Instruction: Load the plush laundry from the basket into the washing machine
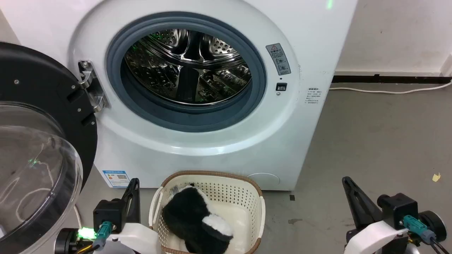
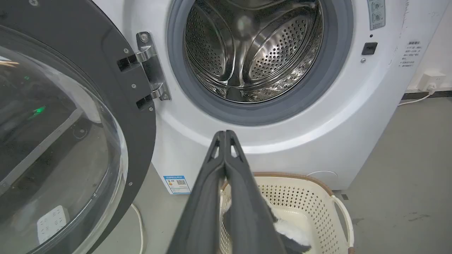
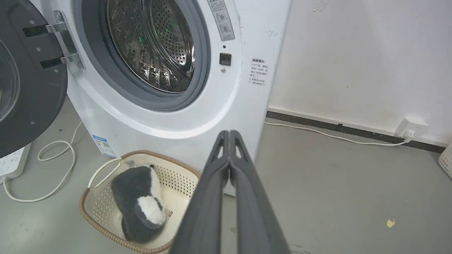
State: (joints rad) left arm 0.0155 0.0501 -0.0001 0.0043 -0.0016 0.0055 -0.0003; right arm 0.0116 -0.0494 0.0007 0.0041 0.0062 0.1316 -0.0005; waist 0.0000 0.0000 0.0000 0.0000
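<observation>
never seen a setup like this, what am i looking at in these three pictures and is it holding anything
It is a wheeled robot with two arms. One picture comes from its head, looking down; the other two come from cameras on its wrists.

Ahead stands the washing machine, its door swung open and the steel drum bare. On the floor before it sits the basket with the plush laundry inside.

The left pincer and the right pincer are both shut, holding nothing.

Plush laundry in basket; washing machine door open.
</observation>
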